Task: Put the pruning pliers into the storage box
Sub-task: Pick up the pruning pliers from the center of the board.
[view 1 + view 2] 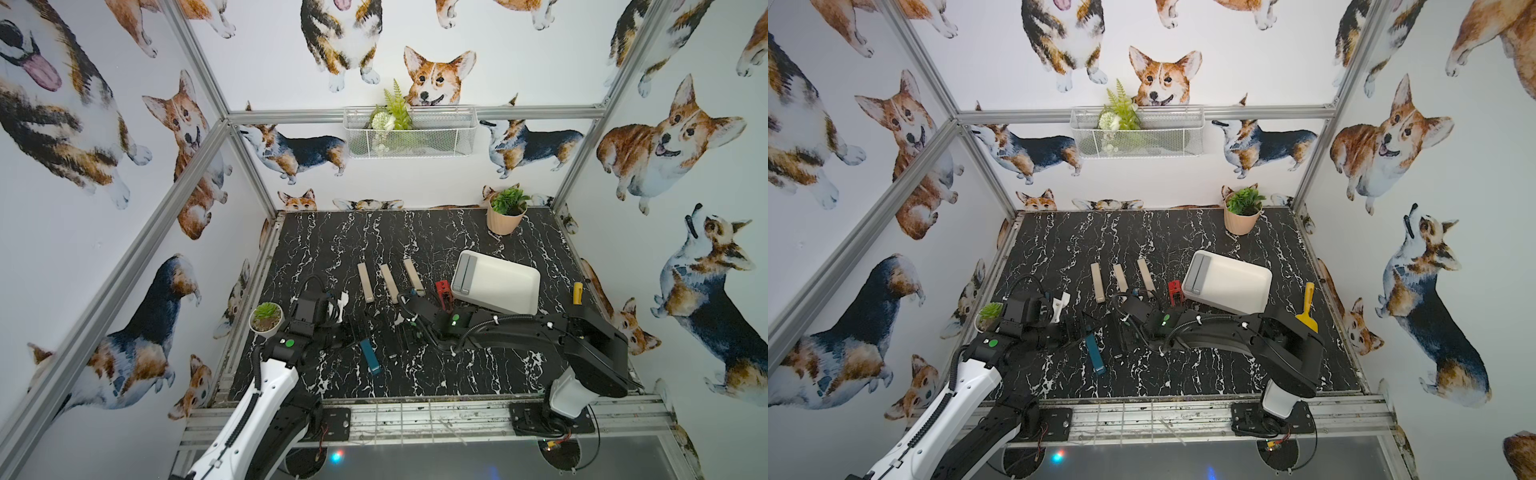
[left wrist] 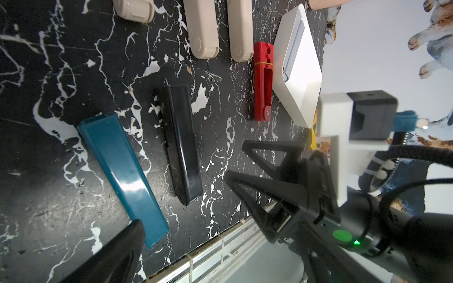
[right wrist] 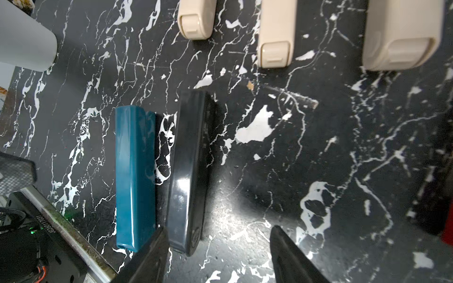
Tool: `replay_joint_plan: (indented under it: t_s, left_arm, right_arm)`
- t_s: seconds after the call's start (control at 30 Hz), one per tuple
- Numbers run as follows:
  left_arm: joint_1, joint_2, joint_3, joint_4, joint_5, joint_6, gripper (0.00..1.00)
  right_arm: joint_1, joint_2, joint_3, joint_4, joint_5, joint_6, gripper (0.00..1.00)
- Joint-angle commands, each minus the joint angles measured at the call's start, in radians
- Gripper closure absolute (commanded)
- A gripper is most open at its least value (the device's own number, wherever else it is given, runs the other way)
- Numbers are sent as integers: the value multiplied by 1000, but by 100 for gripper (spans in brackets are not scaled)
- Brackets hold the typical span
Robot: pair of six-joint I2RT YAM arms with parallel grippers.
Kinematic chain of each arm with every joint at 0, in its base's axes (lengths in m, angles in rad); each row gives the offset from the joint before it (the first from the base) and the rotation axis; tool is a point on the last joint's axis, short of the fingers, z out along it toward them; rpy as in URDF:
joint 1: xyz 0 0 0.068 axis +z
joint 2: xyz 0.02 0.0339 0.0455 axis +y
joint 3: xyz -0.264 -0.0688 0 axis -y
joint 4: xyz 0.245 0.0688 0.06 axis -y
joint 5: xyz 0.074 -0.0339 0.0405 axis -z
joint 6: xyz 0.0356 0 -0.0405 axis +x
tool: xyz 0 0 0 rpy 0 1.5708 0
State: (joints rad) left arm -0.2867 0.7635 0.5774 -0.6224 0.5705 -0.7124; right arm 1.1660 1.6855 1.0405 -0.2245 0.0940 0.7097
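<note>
Your right gripper point(image 3: 218, 254), wide open and empty, is nearer: the black pliers point(image 3: 190, 171), just beside the teal pliers point(image 3: 134, 176), points lengthwise away, near end off-centre between its jaws.

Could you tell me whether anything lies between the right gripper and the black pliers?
Nothing visible does. The open right gripper hangs at the black pliers' end, which shows between its fingers. The teal pliers lie close alongside, by one finger.

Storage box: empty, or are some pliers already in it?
Not empty. Two grey pruning pliers lie side by side at one end of the storage box; the rest of its floor is bare.
</note>
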Motion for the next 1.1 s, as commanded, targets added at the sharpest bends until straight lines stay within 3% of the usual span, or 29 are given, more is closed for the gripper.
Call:
replay_joint_plan:
  t_s: [0.0,0.7,0.9,1.07]
  left_arm:
    - [1,-5,3,-38,-9,-9,0]
    - [2,-136,-3,-145,-77,-61,0]
    - [1,-141,-8,-137,-73,-61,0]
    - [1,-144,-19,-119,-63,-67,0]
  right_arm:
    - [19,32,26,46,-11,27,32]
    - [58,183,96,33,-34,-1,33]
    - [59,217,135,-8,-23,-20,36]
    - [59,242,158,-44,-10,-21,46]
